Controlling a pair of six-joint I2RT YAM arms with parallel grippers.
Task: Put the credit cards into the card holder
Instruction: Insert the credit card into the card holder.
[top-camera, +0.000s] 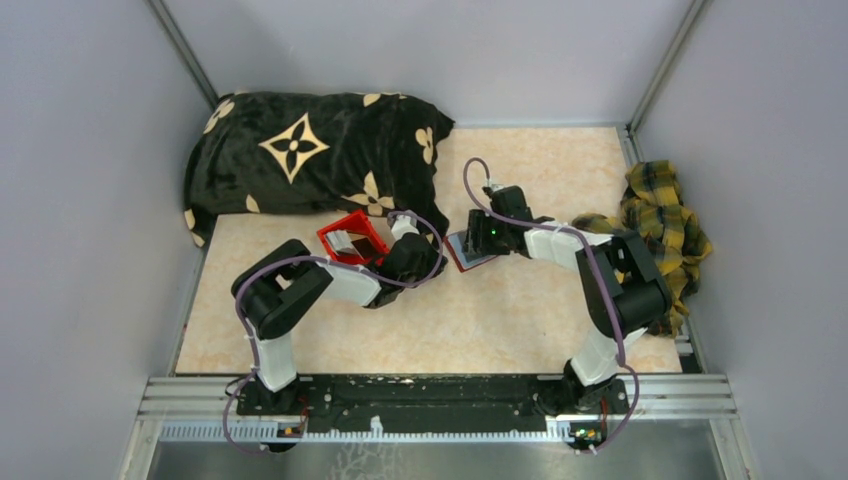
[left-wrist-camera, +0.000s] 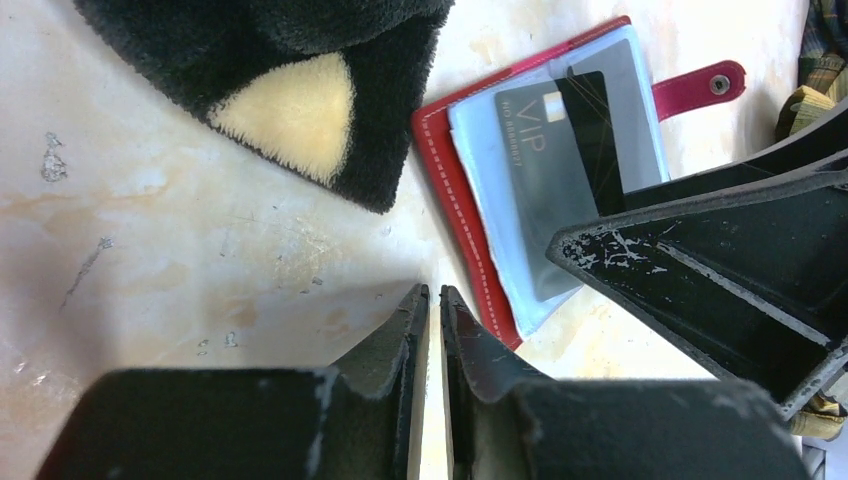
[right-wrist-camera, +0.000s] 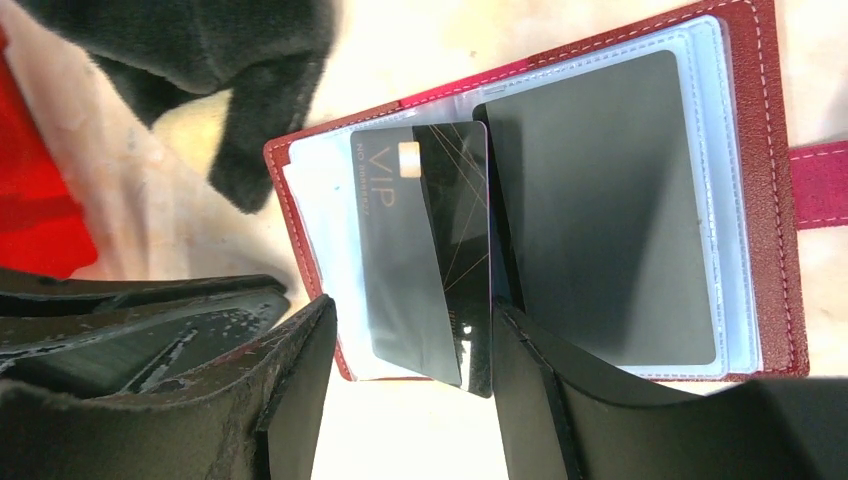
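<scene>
The dark-red card holder (right-wrist-camera: 770, 150) lies open on the table, blue-grey sleeves up, its snap tab (left-wrist-camera: 700, 88) pointing right. A grey and glossy black "VIP" credit card (right-wrist-camera: 395, 250) lies on its left page, sticking out past the near edge. A dark card (right-wrist-camera: 600, 200) fills the right sleeve. My right gripper (right-wrist-camera: 412, 310) stands open astride the loose card; its black part's edge is close to one fingertip. My left gripper (left-wrist-camera: 435, 292) is shut on nothing, just left of the holder (left-wrist-camera: 455, 170). The top view shows both grippers (top-camera: 428, 262) (top-camera: 470, 242) meeting at the holder (top-camera: 462, 258).
A bright red bin (top-camera: 352, 238) with something pale inside stands left of the left gripper. The black pillow with tan flowers (top-camera: 310, 160) fills the back left, one corner (left-wrist-camera: 300, 110) close to the holder. A yellow plaid cloth (top-camera: 665, 220) lies at the right edge.
</scene>
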